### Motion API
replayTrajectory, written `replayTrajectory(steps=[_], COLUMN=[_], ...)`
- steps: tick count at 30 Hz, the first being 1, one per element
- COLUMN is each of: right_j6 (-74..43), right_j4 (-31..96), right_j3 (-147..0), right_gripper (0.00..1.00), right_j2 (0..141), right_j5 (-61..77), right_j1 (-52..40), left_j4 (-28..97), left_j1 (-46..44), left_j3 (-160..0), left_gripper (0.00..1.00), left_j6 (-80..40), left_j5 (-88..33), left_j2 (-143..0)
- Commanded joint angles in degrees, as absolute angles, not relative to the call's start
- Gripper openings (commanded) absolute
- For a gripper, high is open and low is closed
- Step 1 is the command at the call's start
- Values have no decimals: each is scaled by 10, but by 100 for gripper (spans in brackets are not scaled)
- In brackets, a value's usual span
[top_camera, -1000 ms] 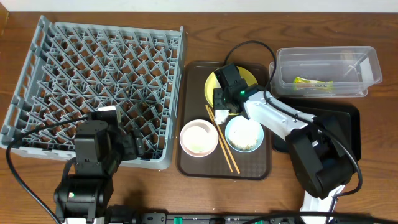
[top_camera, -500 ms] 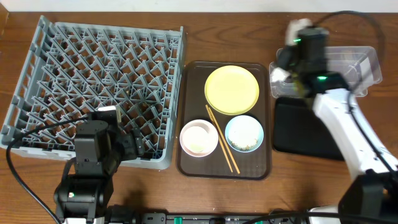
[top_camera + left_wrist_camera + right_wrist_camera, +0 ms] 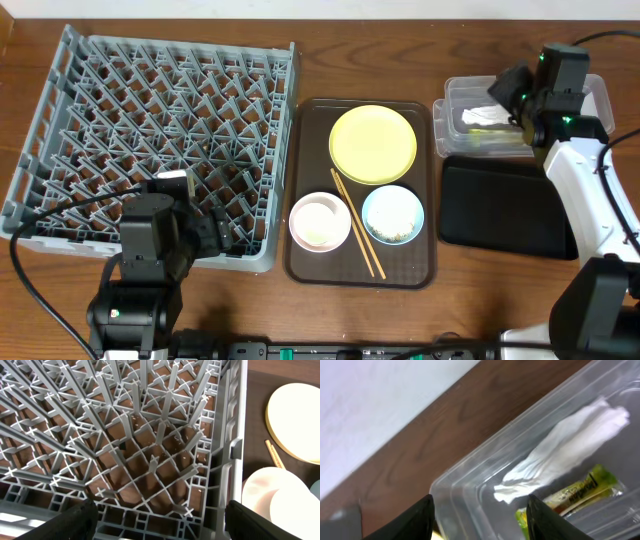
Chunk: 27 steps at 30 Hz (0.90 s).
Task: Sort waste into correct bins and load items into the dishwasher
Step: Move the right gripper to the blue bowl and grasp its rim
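Left of the brown tray (image 3: pixel 410 265), the left pincer (image 3: pixel 160 522) is hovering released over the dish rack (image 3: pixel 150 130); plate (image 3: pixel 373 144), pink bowl (image 3: pixel 319 221), chopsticks (image 3: pixel 356 222) and blue bowl (image 3: pixel 393 215) are resting on the tray; right of it, the released right pincer (image 3: pixel 479 505) is hanging above the tub (image 3: pixel 448 120) holding napkin (image 3: pixel 565 455) and wrapper (image 3: pixel 570 495).

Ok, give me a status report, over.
Left gripper open, empty, over dish rack. Right gripper open above clear tub. Napkin in the tub beside wrapper. Nothing in the way.

Two bowls (image 3: pixel 320 222) (image 3: pixel 392 215), two chopsticks (image 3: pixel 357 225), two bins (image 3: pixel 455 135) (image 3: pixel 500 210), one plate (image 3: pixel 373 144), one napkin (image 3: pixel 565 452), one wrapper (image 3: pixel 575 492), one rack (image 3: pixel 150 120).
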<state>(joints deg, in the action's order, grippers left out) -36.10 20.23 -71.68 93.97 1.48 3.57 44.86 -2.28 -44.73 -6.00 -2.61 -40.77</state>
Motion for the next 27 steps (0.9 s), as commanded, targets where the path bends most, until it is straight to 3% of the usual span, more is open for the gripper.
replayTrajectory(steps=[1, 6, 10, 18, 27], right_j6=[-242, -139, -90, -126, -249], right_j4=[267, 380, 494, 533, 503], right_j3=[-720, -720, -720, -714, -714], right_gripper=[58, 61, 63, 61, 38], right_j2=[896, 857, 852, 917, 1036], right_j5=[105, 172, 173, 67, 58], right_j1=[26, -28, -148, -324, -369], left_j4=[449, 449, 449, 450, 456], left_j1=[-22, -22, -22, -22, -22], left_j3=[-459, -459, -459, -459, -459], left_gripper=[84, 84, 84, 84, 84], left_j6=[-63, -63, -63, -63, -63], left_j5=[-25, -25, -25, -25, -25], left_j2=[-408, -408, -408, -408, -408])
